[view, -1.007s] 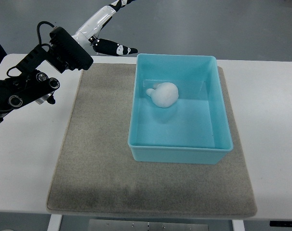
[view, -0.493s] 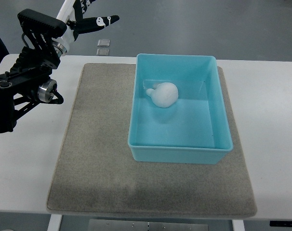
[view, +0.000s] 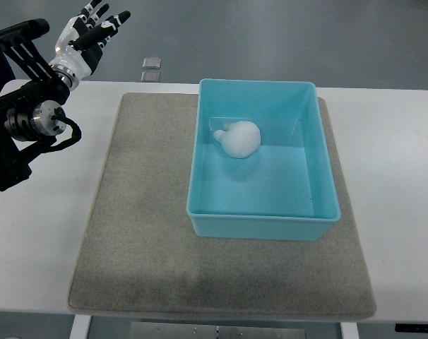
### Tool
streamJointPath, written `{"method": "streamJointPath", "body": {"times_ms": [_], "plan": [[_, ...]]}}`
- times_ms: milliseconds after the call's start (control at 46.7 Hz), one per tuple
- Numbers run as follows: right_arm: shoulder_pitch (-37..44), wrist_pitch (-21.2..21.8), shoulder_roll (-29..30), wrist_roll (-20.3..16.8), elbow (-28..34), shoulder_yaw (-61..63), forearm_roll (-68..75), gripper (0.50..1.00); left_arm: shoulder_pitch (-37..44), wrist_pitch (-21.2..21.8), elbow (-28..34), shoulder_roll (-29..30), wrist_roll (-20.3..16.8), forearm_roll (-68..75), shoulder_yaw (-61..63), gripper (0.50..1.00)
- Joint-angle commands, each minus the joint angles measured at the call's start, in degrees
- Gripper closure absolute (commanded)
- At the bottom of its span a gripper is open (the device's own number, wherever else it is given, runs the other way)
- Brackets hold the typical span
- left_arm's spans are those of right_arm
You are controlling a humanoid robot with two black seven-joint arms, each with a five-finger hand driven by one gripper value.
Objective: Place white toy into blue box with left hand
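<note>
Over on the far-left side, the robot's left hand hangs past the far edge of the white worktop, well apart from everything that matters. Its black-and-white fingers are spread out straight and holding nothing. The dark arm behind it comes in from the left edge, all joints and cable loops.

The small white rounded toy is already sitting inside the light blue plastic box, on the floor of it toward the far-left corner, close to the left wall. The box itself rests on a grey felt-like mat that covers most of the worktop. So I'd say the placing part looks done and the hand is just clear of the scene.

Handling-wise, my guess: the toy looks light and kinda soft, maybe foam or plush, matte so not slippery, and not something you'd break by dropping it. If it ever needed picking up again, I'd go around the fat round body from above rather than the little nub sticking out on its left, which looks too small to hold well.

Stuff I can't make out: what the toy actually is (some blob with an ear or a nose?), its underside, and the surface detail is washed out. The arm is cut off at the frame edge. Right arm isn't in the shot at all. Two small squares lie on the grey floor beyond the worktop, no idea what they are.
</note>
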Motion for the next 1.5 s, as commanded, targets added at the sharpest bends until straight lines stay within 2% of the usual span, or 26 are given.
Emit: {"method": "streamJointPath", "body": {"times_ms": [0,129,193,471,1478], "plan": [[0.01,-0.01,0.00,-0.01,0.01,0.00,0.03,0.564,0.25,-5.06,2.47,-0.81,0.83,-1.77,-0.07,0.504],[0.01,-0.01,0.00,-0.01,-0.07,0.00,-0.06,0.564,0.60,-13.33,4.23,-1.17,0.92,-3.61,-0.86,0.504],[0.01,-0.01,0.00,-0.01,-0.07,0.00,0.03,0.564,1.13,-14.92,4.58,-2.57,0.92,-5.72,-1.73,0.504],[0.01,-0.01,0.00,-0.01,0.01,0.00,0.03,0.564,3.06,-13.60,7.04,-7.05,0.92,-8.89,-6.66,0.504],[0.01,-0.01,0.00,0.08,-0.07,0.00,0.03,0.564,3.41,-13.43,8.54,-8.29,0.74,-7.66,-6.75,0.504]]}}
